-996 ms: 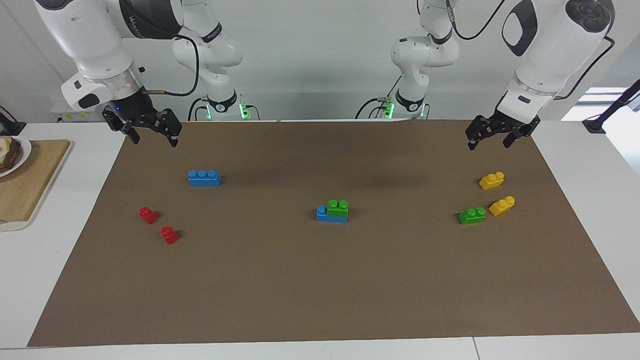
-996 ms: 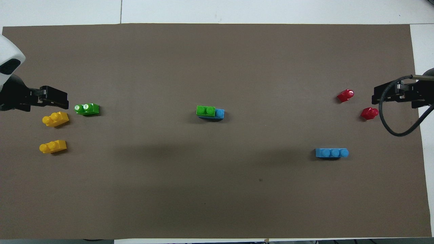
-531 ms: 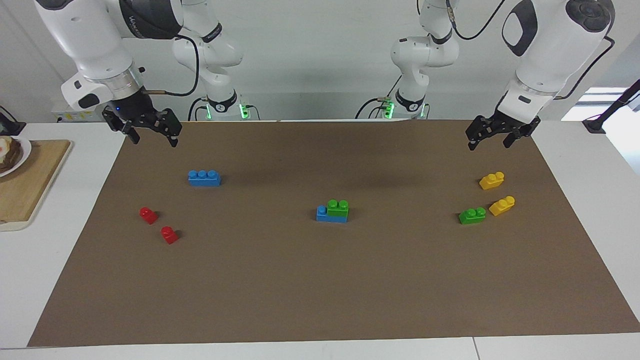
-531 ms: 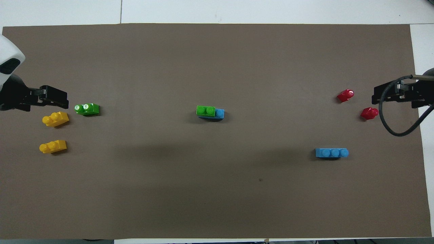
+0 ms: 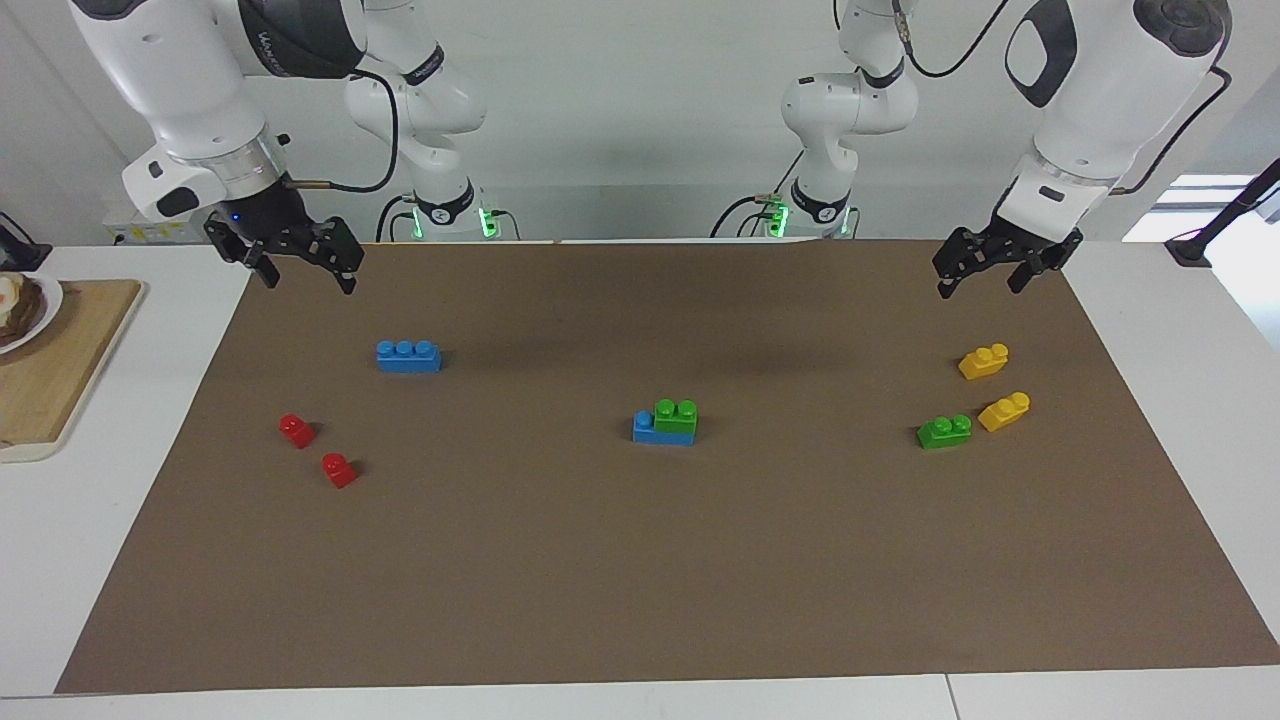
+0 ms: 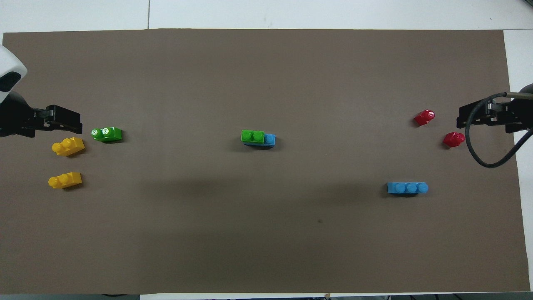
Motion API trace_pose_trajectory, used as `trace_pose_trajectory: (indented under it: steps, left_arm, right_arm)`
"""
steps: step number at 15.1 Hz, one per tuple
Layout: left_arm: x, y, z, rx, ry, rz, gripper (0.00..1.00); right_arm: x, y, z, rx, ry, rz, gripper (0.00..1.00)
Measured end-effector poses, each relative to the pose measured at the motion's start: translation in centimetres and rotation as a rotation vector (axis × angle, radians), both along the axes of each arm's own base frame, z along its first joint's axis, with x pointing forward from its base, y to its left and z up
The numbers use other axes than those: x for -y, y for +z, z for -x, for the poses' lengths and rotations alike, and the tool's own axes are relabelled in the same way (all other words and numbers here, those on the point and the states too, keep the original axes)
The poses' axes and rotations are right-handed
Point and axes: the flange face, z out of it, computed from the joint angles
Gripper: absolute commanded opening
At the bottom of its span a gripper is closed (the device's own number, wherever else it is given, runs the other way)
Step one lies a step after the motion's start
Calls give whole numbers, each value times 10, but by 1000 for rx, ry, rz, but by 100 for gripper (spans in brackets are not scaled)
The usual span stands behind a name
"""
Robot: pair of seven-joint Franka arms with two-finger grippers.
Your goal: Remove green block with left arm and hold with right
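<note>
Both pincers hang up in the air, jaws spread, holding nothing: the black left gripper (image 5: 980,274) over the mat at the left arm's end, the black right gripper (image 5: 308,270) over its own end. The small bright green plastic brick (image 5: 676,414) sits mid-mat, stacked on a blue three-stud brick (image 5: 662,432), studs up, long axis running arm-end to arm-end, well apart from both.
</note>
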Motion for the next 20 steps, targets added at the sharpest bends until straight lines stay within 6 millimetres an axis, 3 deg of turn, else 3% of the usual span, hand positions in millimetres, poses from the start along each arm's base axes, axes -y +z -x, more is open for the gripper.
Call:
trace_pose_trajectory:
  steps: [9, 15, 18, 20]
  left_arm:
    - [35, -8, 9, -30, 448, 42, 100]
    - [83, -19, 18, -39, 818, 114, 100]
    - [94, -25, 24, -51, 1005, 111, 100]
    - [102, -30, 28, -49, 1104, 116, 100]
  right_arm:
    - [0, 0, 0, 0, 0, 0, 100]
    - [6, 0, 0, 0, -6, 0, 100]
    - [8, 2, -2, 17, 19, -1, 100]
    - [6, 2, -3, 27, -59, -1, 100]
